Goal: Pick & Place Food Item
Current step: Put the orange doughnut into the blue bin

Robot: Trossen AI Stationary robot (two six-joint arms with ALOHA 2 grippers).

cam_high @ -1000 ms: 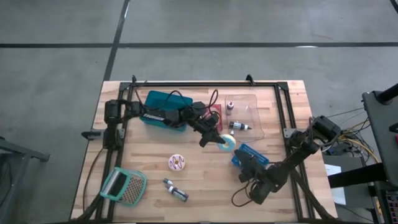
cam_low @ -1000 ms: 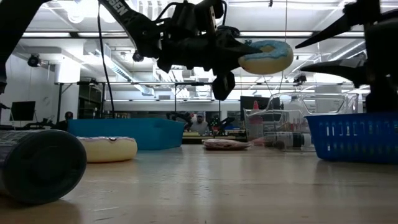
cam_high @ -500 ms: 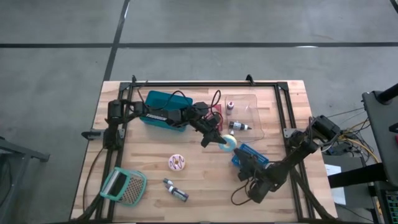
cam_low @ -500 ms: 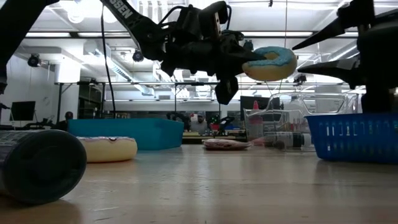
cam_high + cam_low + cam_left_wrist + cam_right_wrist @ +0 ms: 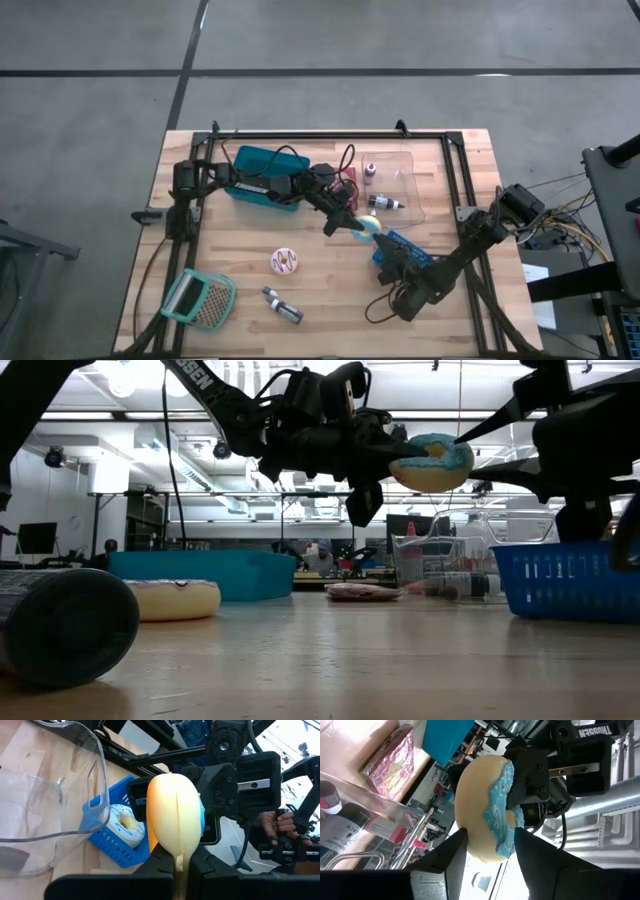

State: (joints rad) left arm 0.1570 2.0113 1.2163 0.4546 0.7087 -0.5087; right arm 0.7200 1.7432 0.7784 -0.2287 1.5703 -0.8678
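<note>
Left wrist view shows me a second doughnut inside the blue basket — just beyond my left gripper, pinching the blue-iced doughnut; right gripper spread.

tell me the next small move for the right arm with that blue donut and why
Probably close the right pincer on the blue-iced donut. Its open fingers already bracket the donut, which the left pincer holds in the air above the table by the blue basket, where another donut lies. Only after that grip should the left let go.
</note>
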